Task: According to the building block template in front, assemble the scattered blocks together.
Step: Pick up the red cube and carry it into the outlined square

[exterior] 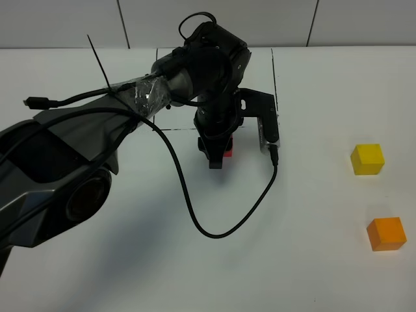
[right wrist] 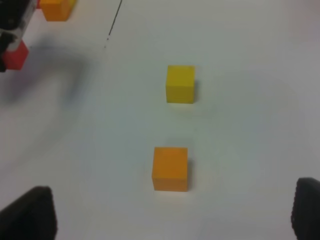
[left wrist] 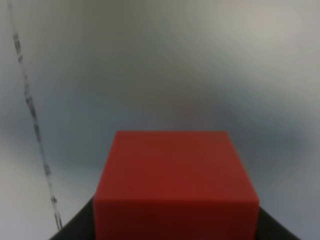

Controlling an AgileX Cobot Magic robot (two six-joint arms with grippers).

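Exterior high view: note left arm (exterior: pixel 78 149) stretched over white counter (exterior: pixel 312 279) to its middle, left jaws clenched on red cube (exterior: pixel 228 151). Not determinable whether that cube rests on the counter or hangs clear of it. Note black cable (exterior: pixel 188 208) looping in front of the jaws. Find yellow cube (exterior: pixel 368 159) well apart to the right, flat on the counter. Find orange cube (exterior: pixel 386 234) nearer the camera than the yellow, close to it but not touching. Note thin black line (exterior: pixel 273 71) marked on the counter behind the arm. Left wrist view: see red cube (left wrist: pixel 175 185) close up, gripped between dark jaw parts at both flanks, with blurred counter (left wrist: pixel 200 60) beyond and the black line (left wrist: pixel 35 125) off to one side. Right wrist view: see right jaws released, standing wide apart and gripping nothing. Find orange cube (right wrist: pixel 170 169) on the counter (right wrist: pixel 250 125) ahead of them, upright and untouched, and yellow cube (right wrist: pixel 180 84) beyond it with a clear gap between the two. Farther off, find red cube (right wrist: pixel 15 56) in the left jaws. Past it, find template (right wrist: pixel 55 9) cut by the frame edge, only its orange part plain, near the black line (right wrist: pixel 114 20).
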